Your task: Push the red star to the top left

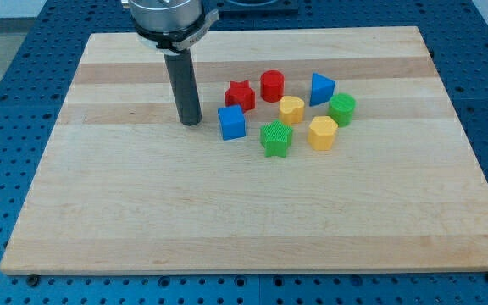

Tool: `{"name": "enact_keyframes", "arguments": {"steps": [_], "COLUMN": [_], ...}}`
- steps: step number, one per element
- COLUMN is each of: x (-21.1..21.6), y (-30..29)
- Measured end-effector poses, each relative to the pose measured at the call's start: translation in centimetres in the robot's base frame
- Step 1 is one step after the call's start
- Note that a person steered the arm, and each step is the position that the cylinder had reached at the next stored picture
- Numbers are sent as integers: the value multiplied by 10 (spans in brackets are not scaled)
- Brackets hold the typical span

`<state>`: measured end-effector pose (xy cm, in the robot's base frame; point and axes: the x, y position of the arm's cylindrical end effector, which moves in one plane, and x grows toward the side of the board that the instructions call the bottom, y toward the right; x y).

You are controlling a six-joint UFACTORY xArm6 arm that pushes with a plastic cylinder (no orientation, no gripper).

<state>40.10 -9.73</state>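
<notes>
Red star (240, 94) sits upper-middle on the wooden desk (142, 220), at the left end of the block cluster. Red cylinder (272, 85) just to its right; blue cube (232, 122) just below. The tip (191, 123) rests on the desk left of the blue cube, apart from the star. End effector is a bare rod, gripping nothing. Green star (275, 138) lies further right.
</notes>
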Motion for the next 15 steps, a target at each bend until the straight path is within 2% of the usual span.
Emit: {"name": "enact_keyframes", "arguments": {"steps": [2,6,8,11,15], "x": [0,1,-27,-79,-92], "y": [10,87,86,69,-57]}}
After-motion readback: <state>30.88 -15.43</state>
